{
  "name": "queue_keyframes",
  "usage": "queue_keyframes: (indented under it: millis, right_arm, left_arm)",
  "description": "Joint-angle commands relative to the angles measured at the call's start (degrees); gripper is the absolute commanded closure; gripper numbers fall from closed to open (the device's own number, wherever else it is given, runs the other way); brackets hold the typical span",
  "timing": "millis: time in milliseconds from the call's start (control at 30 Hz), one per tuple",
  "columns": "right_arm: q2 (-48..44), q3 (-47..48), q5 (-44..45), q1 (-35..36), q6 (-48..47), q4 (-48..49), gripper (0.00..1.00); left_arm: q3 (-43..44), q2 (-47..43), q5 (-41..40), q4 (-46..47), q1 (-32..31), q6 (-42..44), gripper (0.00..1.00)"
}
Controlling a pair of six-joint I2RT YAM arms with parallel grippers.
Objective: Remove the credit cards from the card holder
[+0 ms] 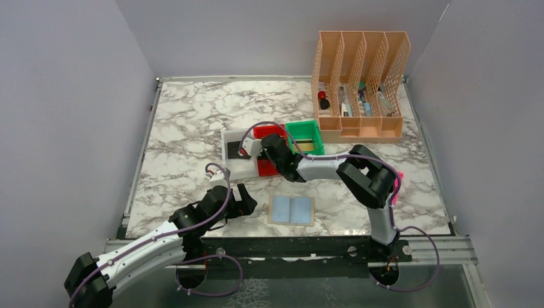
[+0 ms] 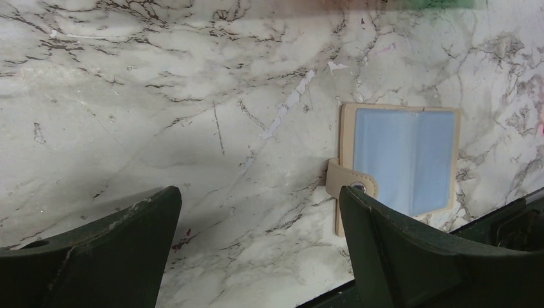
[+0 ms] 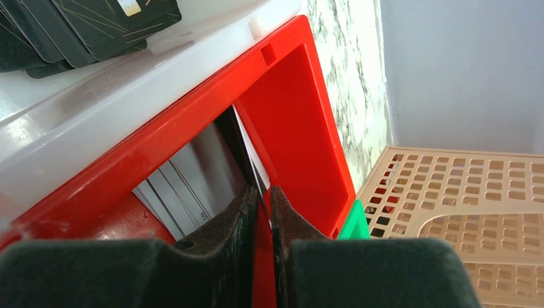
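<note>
The tan card holder [image 1: 292, 210] lies open on the marble near the front edge, blue-grey inside up; in the left wrist view [image 2: 404, 160] its pockets look flat and its snap tab sticks out left. My left gripper [image 1: 247, 204] hovers open and empty just left of it [image 2: 260, 196]. My right gripper [image 1: 256, 149] is over the red tray [image 3: 301, 122], just opening around a thin silvery grey credit card [image 3: 251, 154] standing edge-on [image 3: 263, 192]. More silvery cards [image 3: 192, 173] lie in that tray. Black cards [image 3: 96, 25] lie in the white tray [image 3: 147, 83].
The white tray [image 1: 234, 168], red tray [image 1: 266, 168] and green tray [image 1: 303, 128] stand side by side mid-table. A peach mesh desk organiser [image 1: 359, 83] with pens stands at the back right. Grey walls close in both sides.
</note>
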Motion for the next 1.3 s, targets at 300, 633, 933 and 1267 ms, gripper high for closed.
queue_keyframes:
  millis: [300,633,933,1267]
  right_arm:
    - [-6.5,-1.3,-4.0,-0.4,5.8,-3.2,0.78]
    - [-16.3,-4.5,-7.2,-0.4,19.9,-8.6,0.72]
    - [-33.9,-12.6,-16.2,-0.4,62.4,-27.8,0.67]
    - [-49.6,-31.8,-23.9,-0.4,84.8,-37.2,0.66]
  left_arm:
    - [1.2,-0.5,1.5,-0.5,0.1,0.3,0.03]
    - [1.6,-0.4,2.5,0.3,0.1,-0.2,0.03]
    - [4.0,0.8,7.2,2.8,0.1,2.6,0.06]
    - [7.4,2.7,15.4,8.8,0.1,4.9,0.13]
